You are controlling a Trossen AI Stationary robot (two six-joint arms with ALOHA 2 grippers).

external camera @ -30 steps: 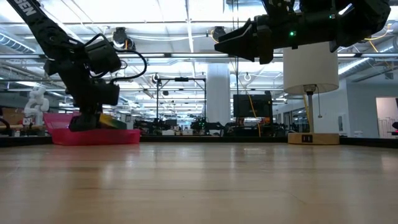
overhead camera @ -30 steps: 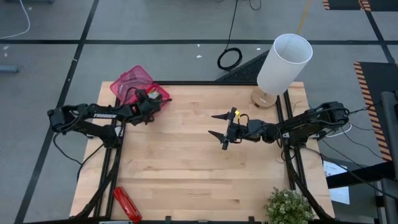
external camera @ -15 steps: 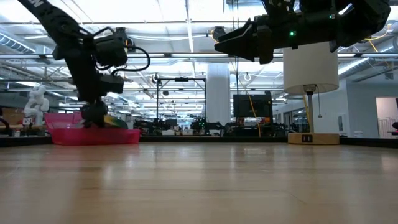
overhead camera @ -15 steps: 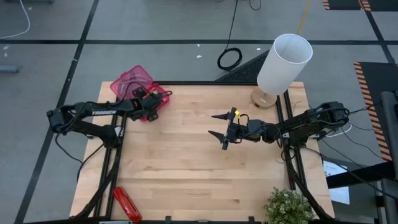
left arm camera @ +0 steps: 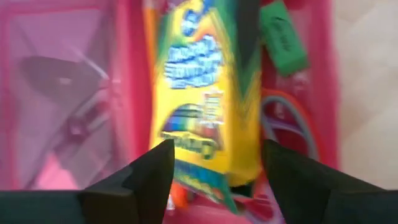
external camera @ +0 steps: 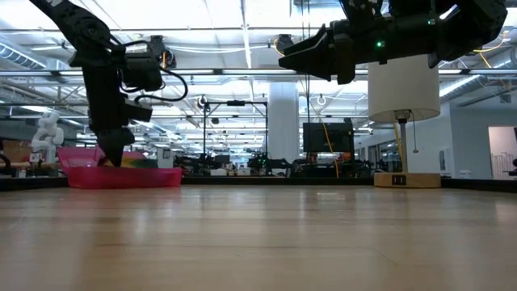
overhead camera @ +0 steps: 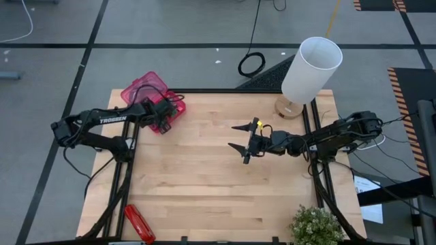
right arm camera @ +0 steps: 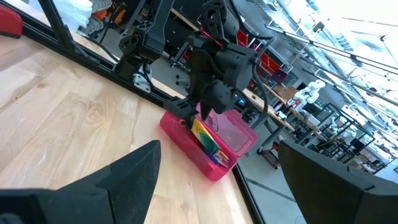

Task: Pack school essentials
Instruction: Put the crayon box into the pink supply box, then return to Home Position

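my left gripper (left arm camera: 214,171) hangs over the pink case (overhead camera: 146,88) with jaws part open and empty, the crayon box (left arm camera: 202,99) lying inside it, long axis running straight away between them; the right gripper (overhead camera: 238,137) waits wide over mid-desk.

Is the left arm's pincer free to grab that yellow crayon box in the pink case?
Probably yes. The left pincer hangs open right above the crayon box, which lies on top in the pink case with nothing covering it.

A see-through pink plastic case (overhead camera: 161,109) holds a glossy printed card crayon box (left arm camera: 202,106) on the smooth pale wood table (overhead camera: 204,184).
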